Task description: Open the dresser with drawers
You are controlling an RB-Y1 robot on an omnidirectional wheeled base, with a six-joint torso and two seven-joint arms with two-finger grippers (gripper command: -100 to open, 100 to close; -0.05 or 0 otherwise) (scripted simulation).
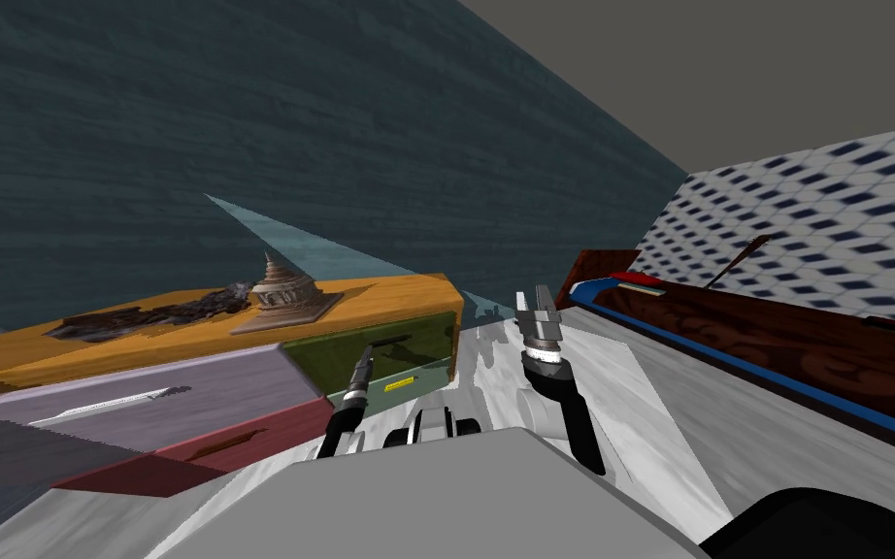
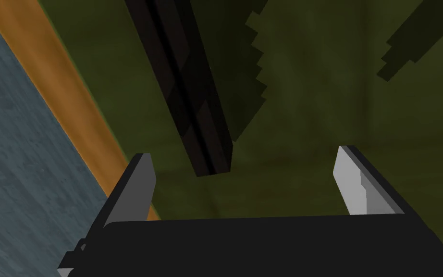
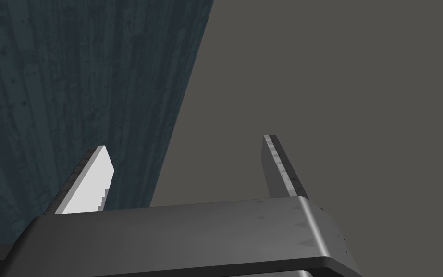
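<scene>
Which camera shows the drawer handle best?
Left wrist view: the dark handle is close, its end ahead of the open left fingers. Head view shows it small on the green drawer. The right gripper points elsewhere.

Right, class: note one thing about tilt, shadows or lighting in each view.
Head view: the whole picture is level; the dresser slants because it is seen at an angle. Left wrist view: dim, with jagged shadows on the green drawer front beside the dark handle, ahead of the open left gripper. Right wrist view: the open right gripper has one finger brightly lit, the other shaded.
</scene>
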